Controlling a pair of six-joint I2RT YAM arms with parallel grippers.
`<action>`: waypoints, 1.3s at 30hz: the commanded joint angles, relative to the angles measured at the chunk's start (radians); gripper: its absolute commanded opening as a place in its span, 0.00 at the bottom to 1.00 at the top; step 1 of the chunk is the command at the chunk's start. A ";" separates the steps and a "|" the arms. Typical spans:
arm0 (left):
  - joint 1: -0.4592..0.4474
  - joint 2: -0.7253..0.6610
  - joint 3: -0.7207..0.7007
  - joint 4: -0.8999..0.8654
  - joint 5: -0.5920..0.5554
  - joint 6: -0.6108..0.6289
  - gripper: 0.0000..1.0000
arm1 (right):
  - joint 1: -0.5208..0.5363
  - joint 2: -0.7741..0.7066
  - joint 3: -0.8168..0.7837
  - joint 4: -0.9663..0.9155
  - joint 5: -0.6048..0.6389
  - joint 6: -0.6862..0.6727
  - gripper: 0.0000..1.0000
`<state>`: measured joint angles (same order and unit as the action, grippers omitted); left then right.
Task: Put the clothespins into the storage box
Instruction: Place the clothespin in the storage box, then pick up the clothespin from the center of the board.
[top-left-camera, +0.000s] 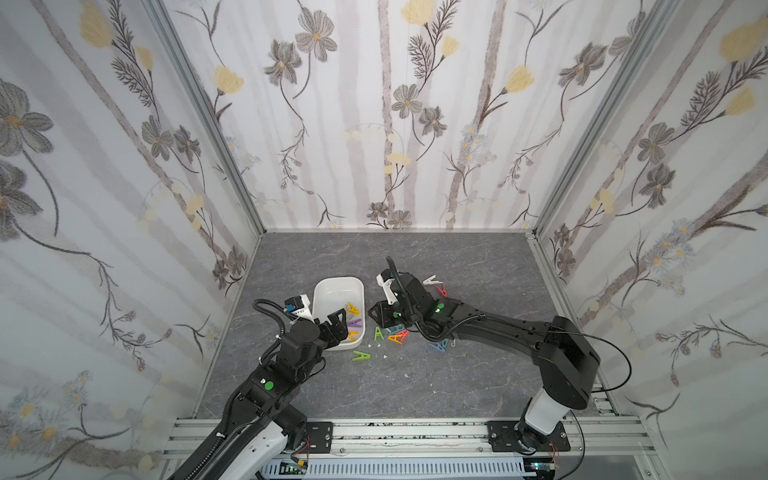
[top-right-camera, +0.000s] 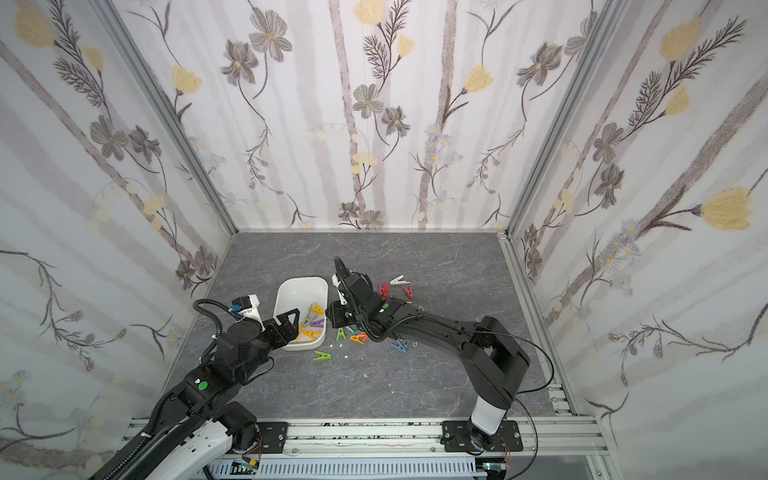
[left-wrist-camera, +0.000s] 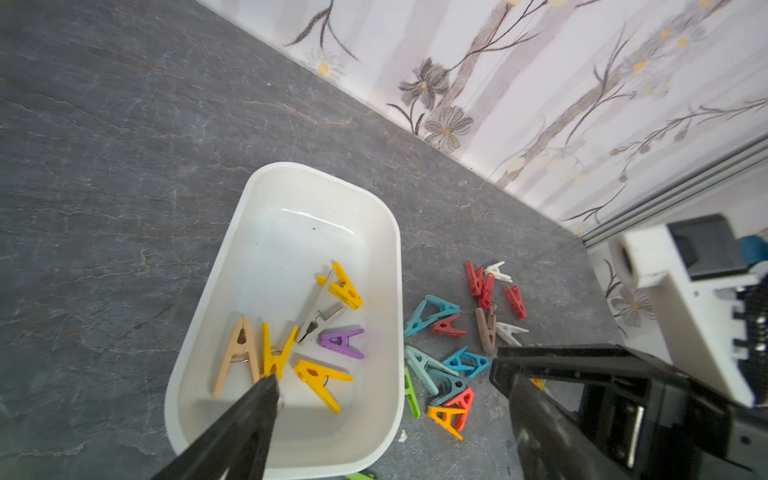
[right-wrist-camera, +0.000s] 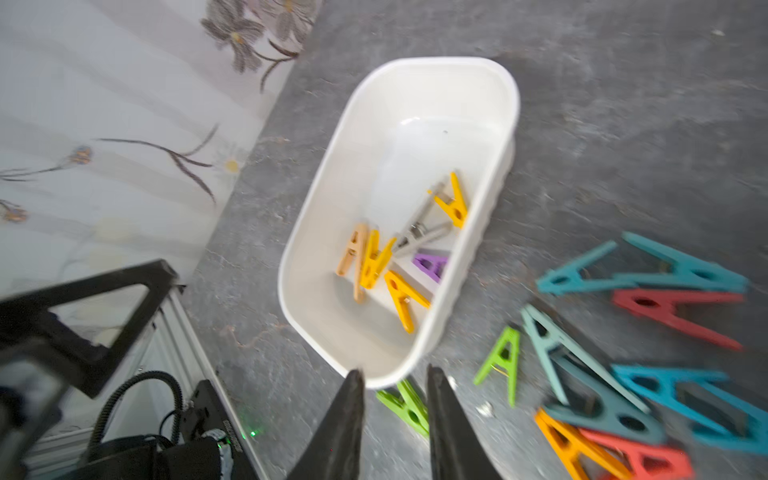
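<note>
The white storage box (top-left-camera: 337, 286) (top-right-camera: 300, 289) stands left of centre on the grey table. Several clothespins lie in its near half: yellow (left-wrist-camera: 322, 380), beige (left-wrist-camera: 239, 357), purple (left-wrist-camera: 343, 343) and a pale one. My left gripper (left-wrist-camera: 382, 374) (top-left-camera: 338, 322) hangs open and wide over that near end, with nothing between its fingers. My right gripper (right-wrist-camera: 395, 376) (top-left-camera: 376, 313) hovers just right of the box, jaws a little apart and empty. A green clothespin (right-wrist-camera: 409, 405) lies on the table beneath it. More clothespins (top-left-camera: 395, 334) are heaped right of the box.
Red and white pegs (top-left-camera: 434, 286) lie farther back, partly behind the right arm. A blue one (top-left-camera: 439, 347) and a lone green one (top-left-camera: 360, 355) lie nearer the front. Small white flecks (top-left-camera: 384, 356) dot the table. Flowered walls (top-left-camera: 124, 249) enclose three sides and a metal rail (top-left-camera: 415, 432) runs along the front.
</note>
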<state>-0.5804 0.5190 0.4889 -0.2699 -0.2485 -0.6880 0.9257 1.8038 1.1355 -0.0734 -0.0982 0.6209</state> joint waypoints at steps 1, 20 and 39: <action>0.002 -0.008 -0.018 0.120 0.051 -0.012 0.83 | -0.019 -0.099 -0.120 0.016 0.099 0.010 0.29; -0.446 0.836 0.233 0.374 0.068 0.100 0.73 | -0.296 -0.280 -0.453 -0.137 0.261 -0.048 0.38; -0.405 0.891 0.265 0.402 0.096 0.120 0.74 | -0.331 -0.143 -0.424 -0.120 0.264 -0.058 0.20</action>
<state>-0.9882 1.4357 0.7692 0.1005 -0.1200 -0.5571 0.5949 1.6634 0.7147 -0.2176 0.1555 0.5667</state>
